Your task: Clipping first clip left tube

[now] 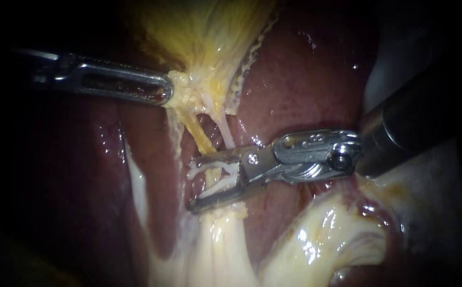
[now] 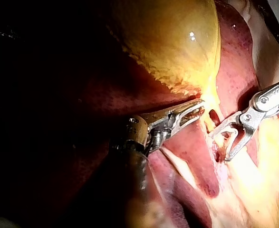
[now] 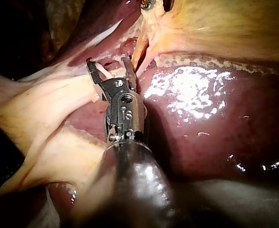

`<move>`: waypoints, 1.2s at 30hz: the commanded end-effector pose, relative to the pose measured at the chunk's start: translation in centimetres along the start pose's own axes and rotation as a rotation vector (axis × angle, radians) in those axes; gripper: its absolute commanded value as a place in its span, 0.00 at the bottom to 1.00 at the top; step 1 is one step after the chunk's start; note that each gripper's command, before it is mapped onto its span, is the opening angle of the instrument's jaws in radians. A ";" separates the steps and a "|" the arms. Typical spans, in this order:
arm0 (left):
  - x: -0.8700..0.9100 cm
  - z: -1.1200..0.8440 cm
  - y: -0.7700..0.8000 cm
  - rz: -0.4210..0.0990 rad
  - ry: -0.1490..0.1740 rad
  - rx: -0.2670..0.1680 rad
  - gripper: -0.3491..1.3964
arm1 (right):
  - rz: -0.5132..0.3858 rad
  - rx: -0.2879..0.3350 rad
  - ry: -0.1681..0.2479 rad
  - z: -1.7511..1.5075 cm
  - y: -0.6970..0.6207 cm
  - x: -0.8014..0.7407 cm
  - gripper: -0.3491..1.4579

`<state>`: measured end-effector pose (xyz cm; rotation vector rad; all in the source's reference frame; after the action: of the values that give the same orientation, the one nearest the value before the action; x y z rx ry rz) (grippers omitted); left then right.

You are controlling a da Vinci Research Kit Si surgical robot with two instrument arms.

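Clip placement pending: gallbladder (image 1: 204,37) clenched in left instrument (image 1: 168,90) jaws; open clip (image 1: 230,170) held in right instrument (image 1: 193,183) jaws, left tube (image 1: 202,138) behind it; squeeze judged next.

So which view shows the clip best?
The endoscope view: the white clip lies side-on between the right instrument's jaws, in front of the tube. The left wrist view shows it smaller; the right wrist view shows only a sliver.
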<state>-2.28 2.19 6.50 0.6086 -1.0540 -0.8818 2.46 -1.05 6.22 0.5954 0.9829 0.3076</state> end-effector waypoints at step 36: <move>0.03 0.00 0.01 -0.004 0.000 -0.001 0.00 | 0.118 0.105 0.115 -0.57 -0.29 0.19 0.45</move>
<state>-2.27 2.17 6.53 0.6101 -1.0523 -0.8858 2.08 -1.01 5.73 0.7431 1.0789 0.4035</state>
